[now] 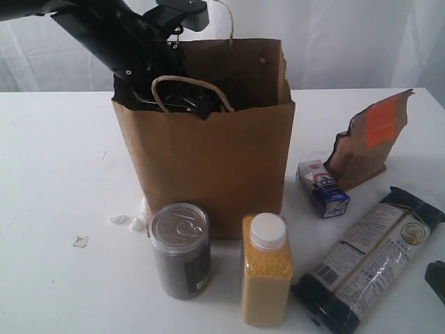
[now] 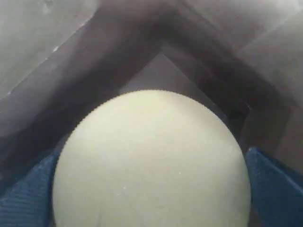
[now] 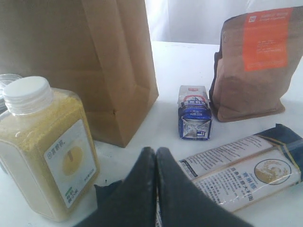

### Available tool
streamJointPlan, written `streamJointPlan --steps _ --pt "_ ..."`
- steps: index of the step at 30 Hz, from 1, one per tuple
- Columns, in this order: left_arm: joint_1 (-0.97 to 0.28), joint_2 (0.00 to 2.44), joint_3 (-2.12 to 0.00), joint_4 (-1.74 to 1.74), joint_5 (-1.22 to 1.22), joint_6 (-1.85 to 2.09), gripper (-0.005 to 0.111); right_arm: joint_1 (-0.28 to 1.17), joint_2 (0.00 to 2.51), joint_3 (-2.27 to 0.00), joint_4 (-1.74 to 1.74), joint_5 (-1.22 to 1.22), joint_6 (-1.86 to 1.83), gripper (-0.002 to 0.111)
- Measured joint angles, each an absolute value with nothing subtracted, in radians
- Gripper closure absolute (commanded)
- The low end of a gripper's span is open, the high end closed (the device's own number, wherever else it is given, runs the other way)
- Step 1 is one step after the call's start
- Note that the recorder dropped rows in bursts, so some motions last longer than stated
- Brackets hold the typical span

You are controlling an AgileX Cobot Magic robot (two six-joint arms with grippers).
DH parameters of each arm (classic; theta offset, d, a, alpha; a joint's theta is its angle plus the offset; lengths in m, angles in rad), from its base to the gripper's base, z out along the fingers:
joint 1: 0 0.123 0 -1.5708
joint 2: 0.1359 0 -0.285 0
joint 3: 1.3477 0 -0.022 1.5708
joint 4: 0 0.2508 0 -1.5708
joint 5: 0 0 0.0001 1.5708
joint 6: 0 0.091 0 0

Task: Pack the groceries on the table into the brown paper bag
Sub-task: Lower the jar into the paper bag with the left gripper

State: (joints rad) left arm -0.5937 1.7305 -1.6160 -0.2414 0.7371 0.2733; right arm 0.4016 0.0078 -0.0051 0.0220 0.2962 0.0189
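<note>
Surface: large white tabletop (image 1: 55, 174), curtain behind | Left gripper (image 2: 151, 189): blue pads (image 2: 28, 203) pinch pale olive-lidded jar (image 2: 151, 142) low inside tall brown paper bag (image 1: 208, 160) | Handling: judged rigid, weighty, smooth; lid-rim hold suits | Right gripper (image 3: 156, 184): fingers pressed together, empty | Clearance: bag walls close; twisted handle loop (image 1: 188, 83) beside arm.

A: Is the mouth of the tall brown paper bag (image 1: 208, 167) free?
B: Only its right half: the black left arm (image 1: 118, 35) reaches in, and the clear olive-lidded jar (image 2: 151, 161) blocks the way down.
A: And the white tabletop (image 1: 55, 160)?
B: Mostly bare left of the bag. In front, a silver pull-tab can (image 1: 181, 250) and white-capped yellow-grain bottle (image 1: 266, 278) leave a narrow gap.
</note>
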Motion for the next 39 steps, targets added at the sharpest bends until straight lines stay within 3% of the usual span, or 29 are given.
streamJointPlan --steps 5,39 --pt "-0.594 1.684 -1.615 -0.237 0.750 0.252 0.011 0.402 0.008 -0.005 0.022 0.296 0.019 0.108" --pt "-0.592 1.677 -1.615 -0.043 0.818 0.087 0.011 0.402 0.008 -0.005 0.022 0.296 0.019 0.108"
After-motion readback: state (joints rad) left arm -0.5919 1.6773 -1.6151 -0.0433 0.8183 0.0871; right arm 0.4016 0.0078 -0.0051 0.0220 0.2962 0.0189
